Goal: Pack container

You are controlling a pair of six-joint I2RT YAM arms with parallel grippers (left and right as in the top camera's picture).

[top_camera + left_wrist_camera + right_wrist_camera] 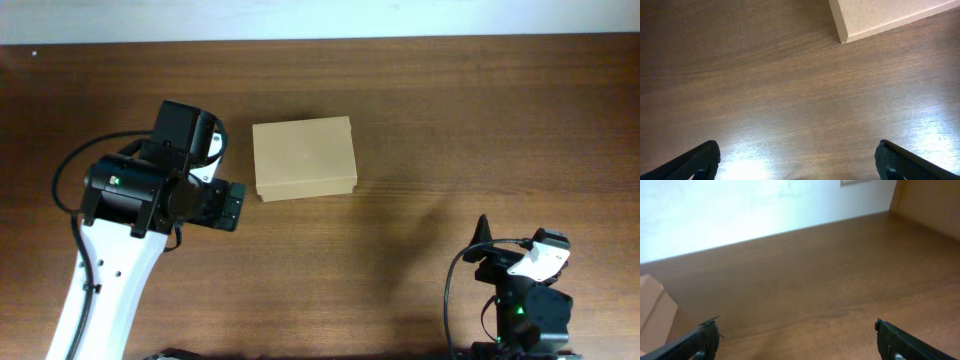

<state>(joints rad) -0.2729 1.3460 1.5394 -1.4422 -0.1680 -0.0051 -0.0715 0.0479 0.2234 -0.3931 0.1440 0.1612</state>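
Container point(304, 158): one counted, tan cardboard box.
Table point(450, 110): one counted, brown wood grain, under container.
Arms: two counted. Left arm point(110, 260) seen left of container, right arm point(525, 310) seen right of container and lower in overhead view.
Grippers: two counted, left gripper point(800, 160) and right gripper point(797, 340).
Fingers point(700, 160): two seen per gripper, four in all, each pair spread wide.

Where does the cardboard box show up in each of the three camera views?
Overhead: the box lies a little above and left of the middle, lid closed.
Left wrist: only one corner of it shows, at the top right edge.
Right wrist: a tan sliver at the lower left edge, probably the box.
Shared landmark: the dark wooden table under it in all three.
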